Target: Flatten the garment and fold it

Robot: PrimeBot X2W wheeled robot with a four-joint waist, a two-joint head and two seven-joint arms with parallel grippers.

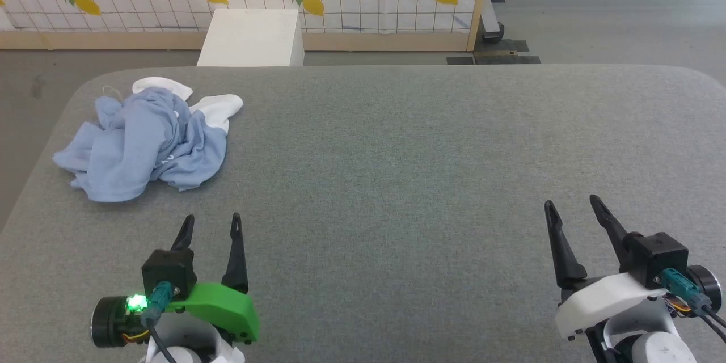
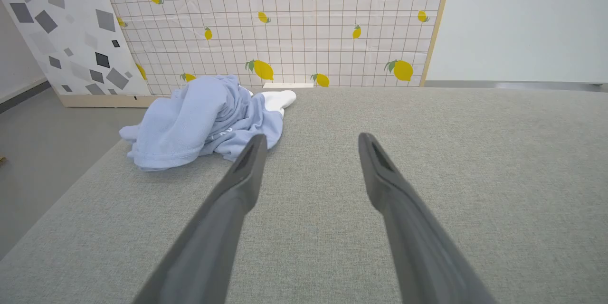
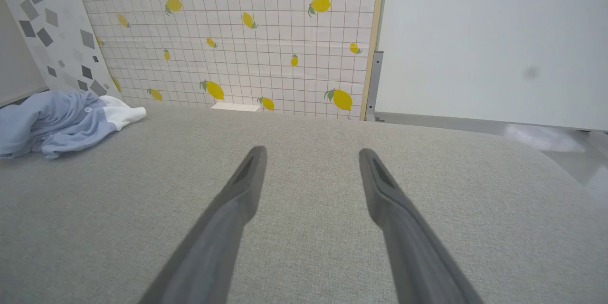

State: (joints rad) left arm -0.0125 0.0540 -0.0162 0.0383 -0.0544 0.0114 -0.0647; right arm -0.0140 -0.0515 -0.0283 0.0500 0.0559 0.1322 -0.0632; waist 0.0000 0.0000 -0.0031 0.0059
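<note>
Beneath both sets of jaws, which stand released and empty, spreads the grey worktop [image 1: 431, 153]. Beyond them the lemon-print panel [image 3: 237, 47] reads "RESTAURANT" along its top. Ahead of the left jaws, untouched, the garment [image 1: 142, 142] lies crumpled, white parts showing.

The garment [image 1: 142, 142] is bunched, front mostly hidden; faint white marks, perhaps lettering, unreadable.

garment [image 1: 142, 142]: soft matt cloth | table [image 1: 425, 170]: rough grey woven fabric | fingers [image 2: 237, 185]: matt plastic
</note>
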